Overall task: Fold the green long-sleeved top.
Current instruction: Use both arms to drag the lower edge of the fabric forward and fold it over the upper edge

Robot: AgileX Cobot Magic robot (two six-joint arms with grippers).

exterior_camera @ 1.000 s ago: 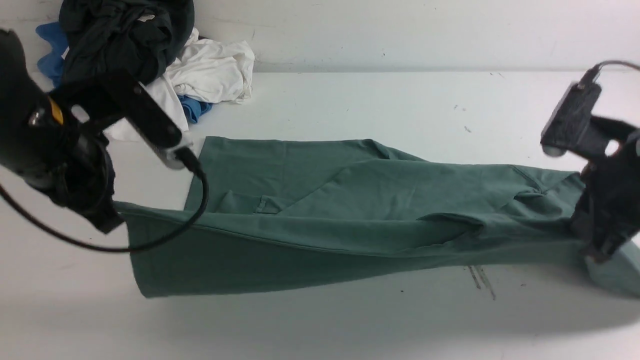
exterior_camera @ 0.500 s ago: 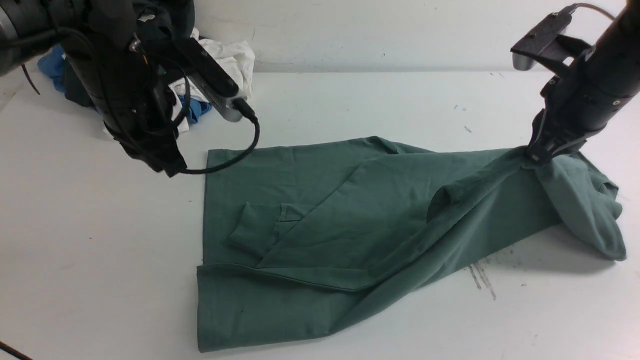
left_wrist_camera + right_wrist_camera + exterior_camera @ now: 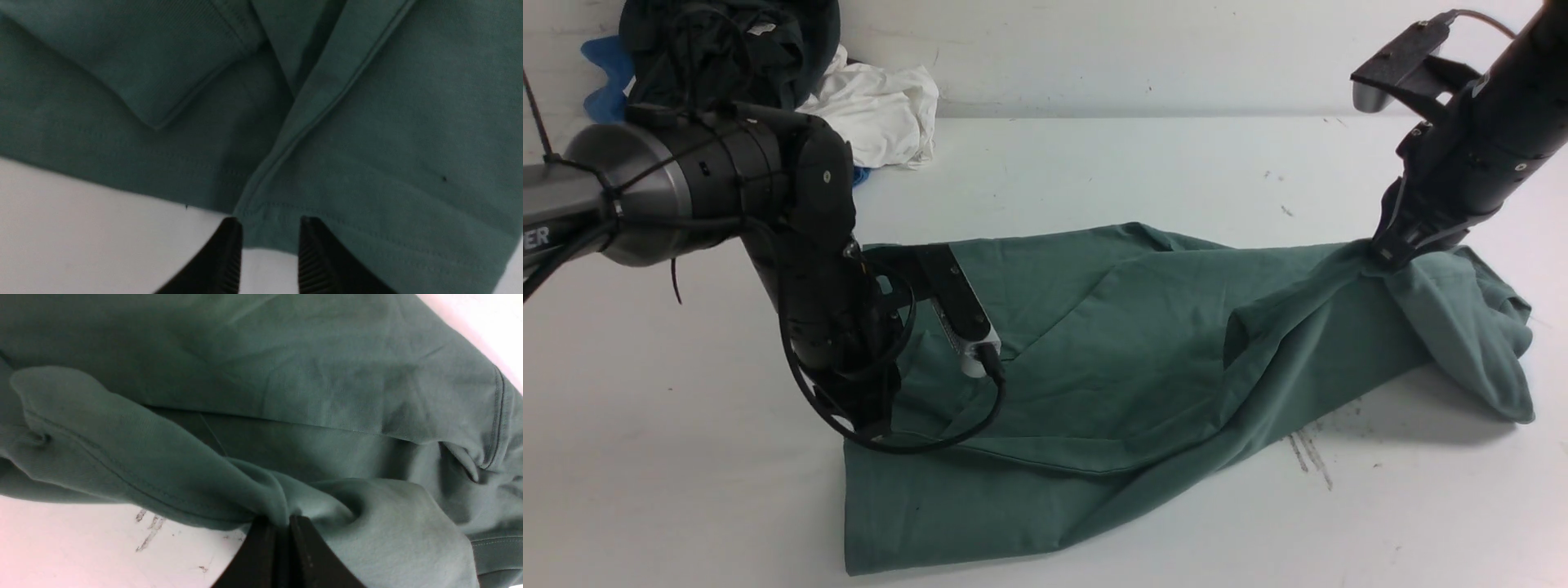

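Swung down to the green long-sleeved top [image 3: 1143, 343], near hem: left fingers [image 3: 229, 253], narrowly parted, clamping nothing. Right fingers [image 3: 261, 547] pinch bunched cloth aloft. Mid-fold, probably; next, grip hem.

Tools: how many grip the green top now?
1: the right tool, shut on bunched fabric of the green top. The left tool is open over its hem.
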